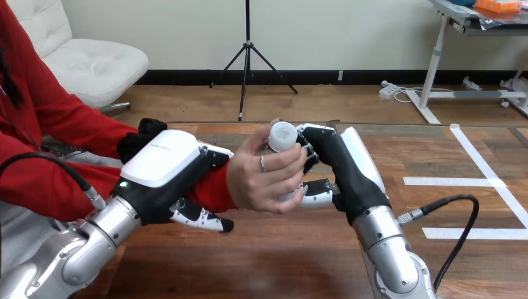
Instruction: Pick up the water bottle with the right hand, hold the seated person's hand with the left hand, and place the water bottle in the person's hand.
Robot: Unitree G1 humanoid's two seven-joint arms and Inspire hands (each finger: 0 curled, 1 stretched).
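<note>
The water bottle [282,136] is tilted towards me above the middle of the table, and its white cap is the only part that shows. My right hand [345,171] comes in from the right, its fingers and thumb curled round the bottle. From the left, the person's hand [258,177] wraps its fingers round the same bottle below the cap. My left hand [165,159] sits over the person's red-sleeved wrist [215,187], with its fingers [202,218] curled underneath it.
The wooden table [280,261] spreads below both hands. White tape lines [461,182] mark its right part, and a black cable [457,215] loops beside my right forearm. The person's other red sleeve [37,184] lies along the left edge.
</note>
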